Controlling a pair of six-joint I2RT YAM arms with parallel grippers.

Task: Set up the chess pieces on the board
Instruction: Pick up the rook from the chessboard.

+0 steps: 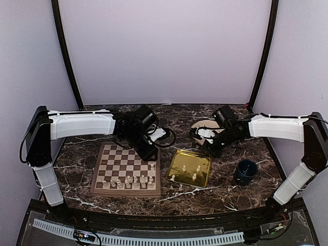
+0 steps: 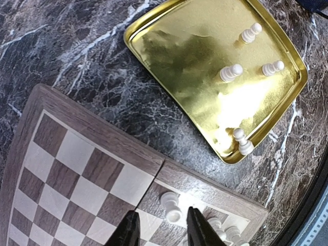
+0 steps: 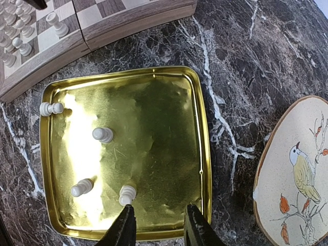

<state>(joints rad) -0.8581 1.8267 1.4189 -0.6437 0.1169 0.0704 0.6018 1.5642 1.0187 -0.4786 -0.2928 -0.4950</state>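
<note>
1. A dark marble table (image 1: 225,195) is seen under everything, and the board (image 1: 115,161) is laid on it before the left arm.
2. A gold tray (image 1: 187,158) is placed just right of the board, with a narrow strip of table between them.
3. A plate painted with a bird (image 3: 287,169) is set right of the board, behind the tray.
4. A blue cup (image 1: 246,171) is stood well apart from the board, past the tray.
5. The left gripper (image 2: 162,215) is held over the board's right edge. Its fingers are slightly spread, and one white piece (image 2: 171,205) stands unpinched just ahead of the tips.
6. The right gripper (image 3: 159,206) is held low over the tray edge away from the board, fingers parted, nothing gripped.
7. Most of the chess pieces (image 1: 128,180) are lined along the board's near edge. Four (image 3: 102,135) are seen on the tray, one lying down by the rim nearest the board.
</note>
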